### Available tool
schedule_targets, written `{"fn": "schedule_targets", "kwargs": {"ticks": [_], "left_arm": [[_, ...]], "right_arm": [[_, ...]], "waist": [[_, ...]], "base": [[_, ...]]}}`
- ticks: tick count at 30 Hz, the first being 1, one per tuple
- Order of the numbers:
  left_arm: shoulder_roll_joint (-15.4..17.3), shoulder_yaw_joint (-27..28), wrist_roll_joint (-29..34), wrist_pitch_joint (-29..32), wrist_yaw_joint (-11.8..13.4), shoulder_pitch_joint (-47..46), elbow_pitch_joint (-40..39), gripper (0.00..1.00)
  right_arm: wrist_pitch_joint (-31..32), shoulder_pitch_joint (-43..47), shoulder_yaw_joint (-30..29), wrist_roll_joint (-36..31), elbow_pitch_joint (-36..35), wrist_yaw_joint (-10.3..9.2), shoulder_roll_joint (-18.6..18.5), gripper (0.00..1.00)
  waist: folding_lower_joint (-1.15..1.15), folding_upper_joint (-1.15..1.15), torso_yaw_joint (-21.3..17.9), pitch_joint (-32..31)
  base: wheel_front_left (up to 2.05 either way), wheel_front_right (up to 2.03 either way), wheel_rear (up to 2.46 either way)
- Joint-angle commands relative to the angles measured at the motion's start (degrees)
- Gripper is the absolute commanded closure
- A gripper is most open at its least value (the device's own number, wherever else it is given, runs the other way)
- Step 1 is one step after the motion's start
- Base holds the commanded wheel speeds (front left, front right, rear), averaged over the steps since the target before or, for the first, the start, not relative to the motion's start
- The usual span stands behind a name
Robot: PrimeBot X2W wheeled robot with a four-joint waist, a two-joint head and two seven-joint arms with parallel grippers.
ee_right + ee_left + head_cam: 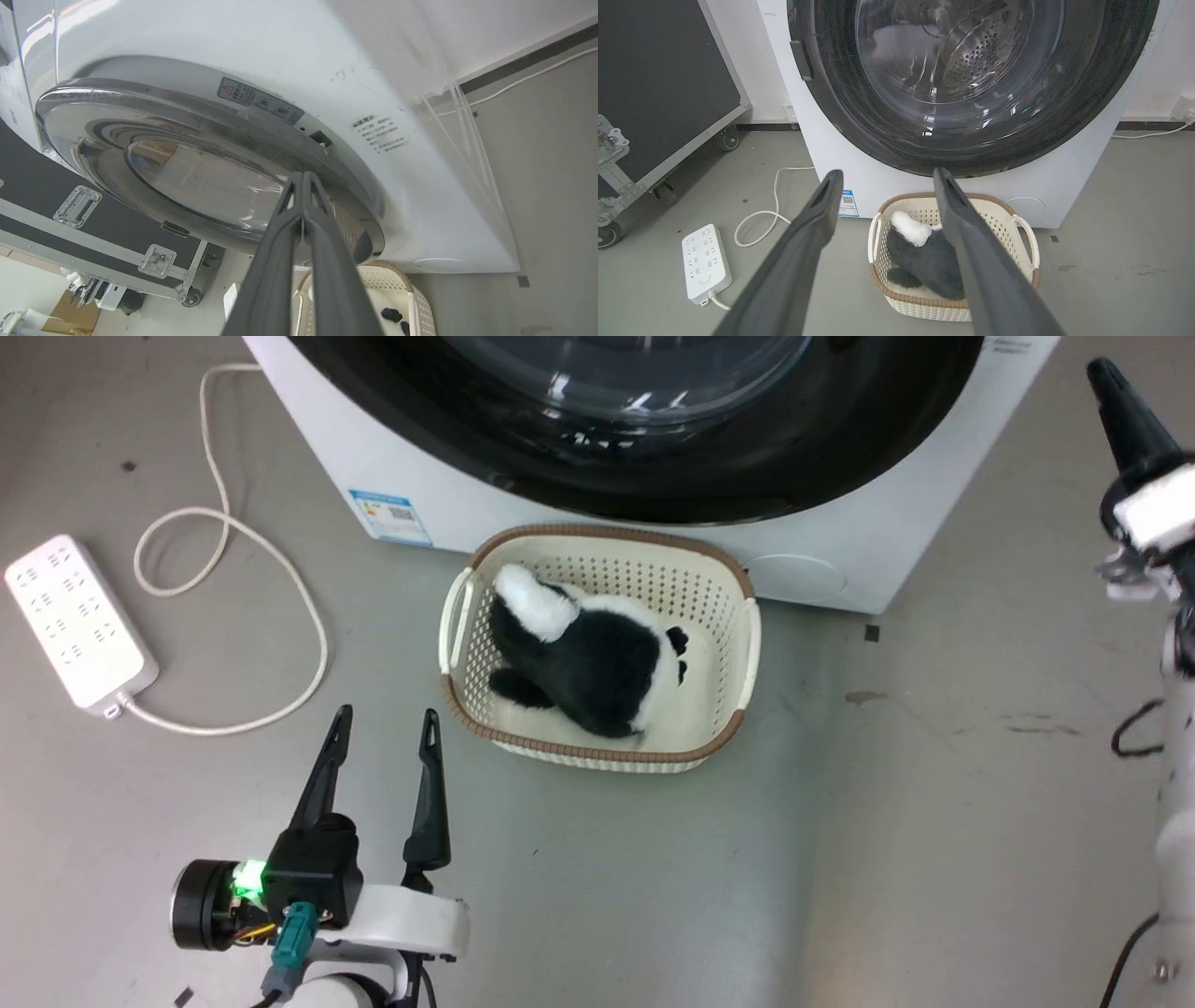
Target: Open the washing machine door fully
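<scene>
The washing machine (896,541) is a white box at the top of the head view. Its washing machine door (840,457), with a glossy black rim and clear glass, lies against the front. In the left wrist view the door (1087,93) shows the steel drum behind its glass. My left gripper (387,714) hovers open over the floor at the lower left, its tips (887,173) aimed at the door's lower rim. My right gripper (1102,369) is raised at the right of the machine, shut on nothing. Its joined tips (303,175) sit close to the door's (187,121) outer edge.
A cream basket (747,644) holding a black and white plush toy (588,653) stands on the floor right before the machine. A white power strip (79,625) and its looped cable (224,523) lie at the left. A black wheeled case (658,79) stands left of the machine.
</scene>
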Motion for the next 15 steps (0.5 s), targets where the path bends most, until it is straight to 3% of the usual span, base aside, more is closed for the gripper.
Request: {"fn": "schedule_targets", "kwargs": {"ticks": [1, 15], "left_arm": [[0.15, -0.28, -0.15, -0.69, 0.45, -1.19, -0.26, 0.00], [0.01, -1.91, -0.10, -2.60, 1.59, -2.51, -0.80, 0.00]], "right_arm": [[1.62, -2.83, -0.63, 1.73, 1.71, -0.02, -0.34, 1.00], [16.25, -21.58, -8.84, 10.34, 21.81, -0.02, -4.81, 1.00]], "waist": [[-0.01, 0.00, 0.50, 0.59], [-0.01, 0.00, 4.08, 4.37]], "base": [[0.00, 0.00, 0.00], [0.00, 0.00, 0.00]]}}
